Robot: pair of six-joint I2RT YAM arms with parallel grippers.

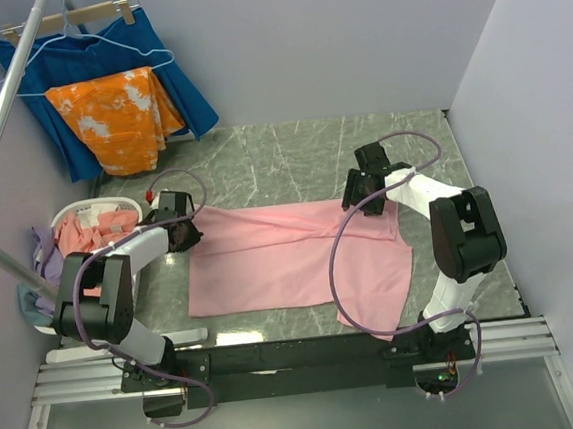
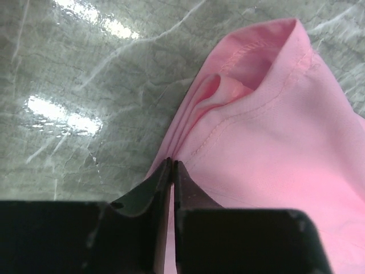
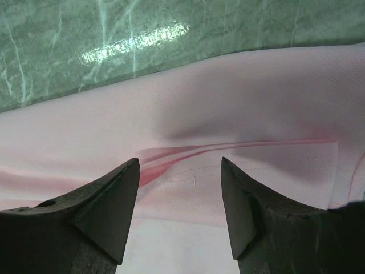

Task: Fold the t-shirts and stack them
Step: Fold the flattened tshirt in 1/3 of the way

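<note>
On the marble table [image 1: 291, 154] a pink shirt [image 1: 291, 264] lies spread at centre, a long crease crossing its far half, while a basket [image 1: 95, 204] of other shirts [image 1: 95, 231] waits at 9 o'clock. The left gripper [image 2: 171, 164], at the shirt's 10 o'clock corner, is pinched almost closed on a thin bite of hem, with cloth bunched just ahead of the jaws. The right gripper [image 3: 179, 162] hangs over the 2 o'clock corner, jaws spread wide with nothing between them and a stitched fold just below; whether the tips touch the cloth cannot be told. The risk from here: with one corner held and the other free, a lift or pull by the left arm alone would likely drag the shirt askew and wrinkle it, and so shallow a bite could slip off the hem. The right jaws, closing where they stand, might catch only one layer of the fold, or none, leaving the fold lopsided
</note>
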